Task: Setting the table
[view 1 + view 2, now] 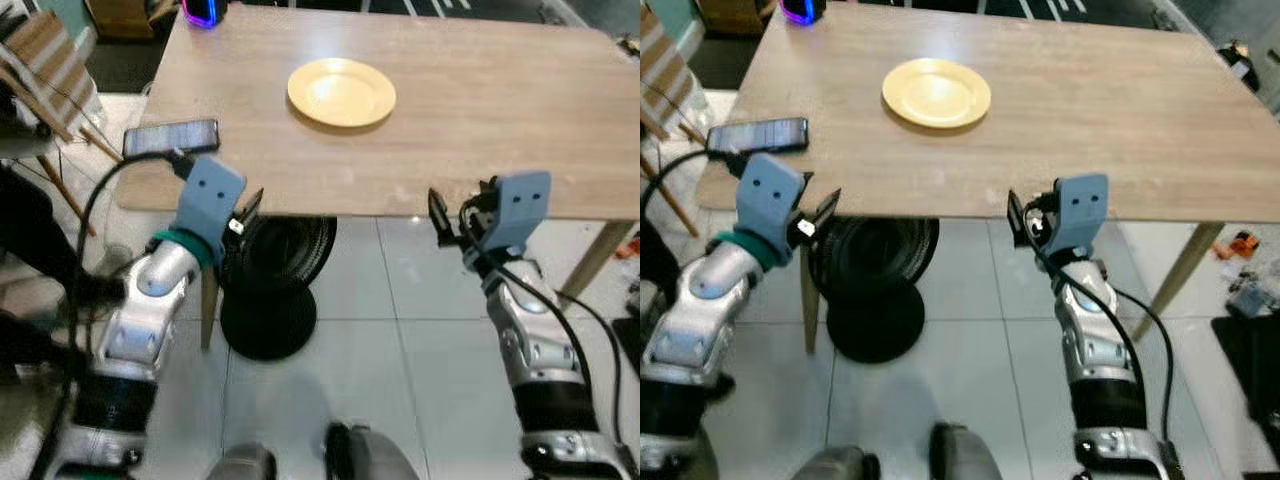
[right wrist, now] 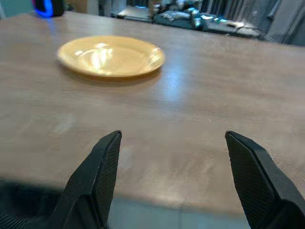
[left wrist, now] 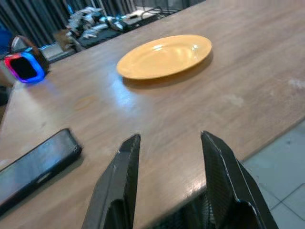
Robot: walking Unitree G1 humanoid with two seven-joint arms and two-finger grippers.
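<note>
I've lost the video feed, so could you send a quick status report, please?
Both end effectors open, empty, at near table edge. Yellow plate untouched. Phone by left end effector; right.

Most of the wooden table (image 1: 480, 120) is bare, broken only by the yellow plate (image 1: 341, 92) mid-left, a black phone (image 1: 171, 137) by the near-left edge and a blue-lit speaker (image 1: 201, 11) at the far-left corner.

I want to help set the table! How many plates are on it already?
1. A yellow plate sits on the wooden table, toward the far side, left of the middle. A phone lies near the table's left edge.
</note>
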